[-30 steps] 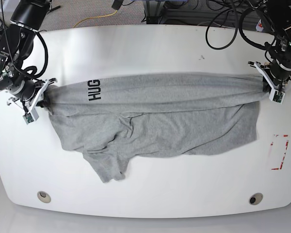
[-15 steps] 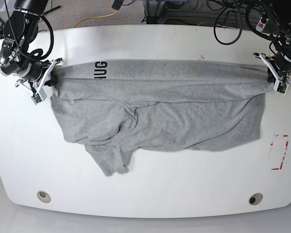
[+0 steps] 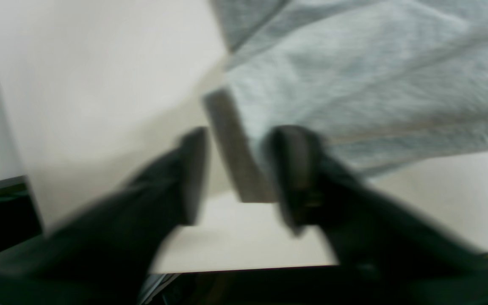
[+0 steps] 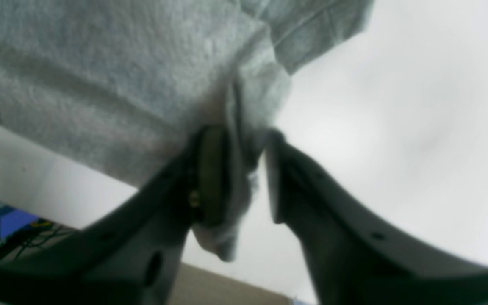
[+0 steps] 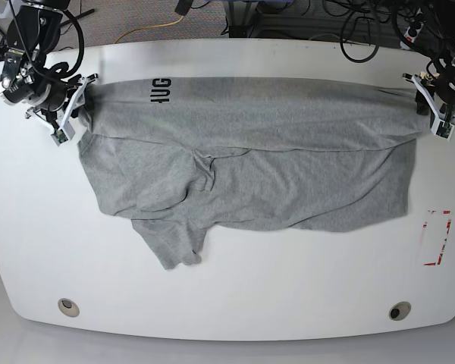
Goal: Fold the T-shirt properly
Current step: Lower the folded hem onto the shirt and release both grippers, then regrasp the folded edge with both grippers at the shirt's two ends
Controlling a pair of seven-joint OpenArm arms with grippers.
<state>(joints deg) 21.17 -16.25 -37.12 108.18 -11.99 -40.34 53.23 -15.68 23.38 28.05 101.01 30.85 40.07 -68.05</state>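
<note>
The light grey T-shirt (image 5: 250,163) lies spread across the white table, its upper layer drawn to the far edge and black letters (image 5: 164,89) at its far left. My right gripper (image 5: 70,106) holds the shirt's left corner. In the right wrist view a bunch of cloth (image 4: 235,140) sits between its fingers (image 4: 210,169). My left gripper (image 5: 434,112) is at the shirt's right corner. In the blurred left wrist view its fingers (image 3: 295,169) stand slightly apart, and the cloth edge (image 3: 354,84) sits between them.
A red-and-white marked rectangle (image 5: 437,236) lies on the table (image 5: 235,303) at the right. Two round holes (image 5: 68,306) sit near the front edge. Cables and equipment lie beyond the far edge.
Both grippers moved toward the table's far edge, dragging the shirt's upper fold with them so the shirt lies more spread out. The left gripper's fingers now stand apart.
</note>
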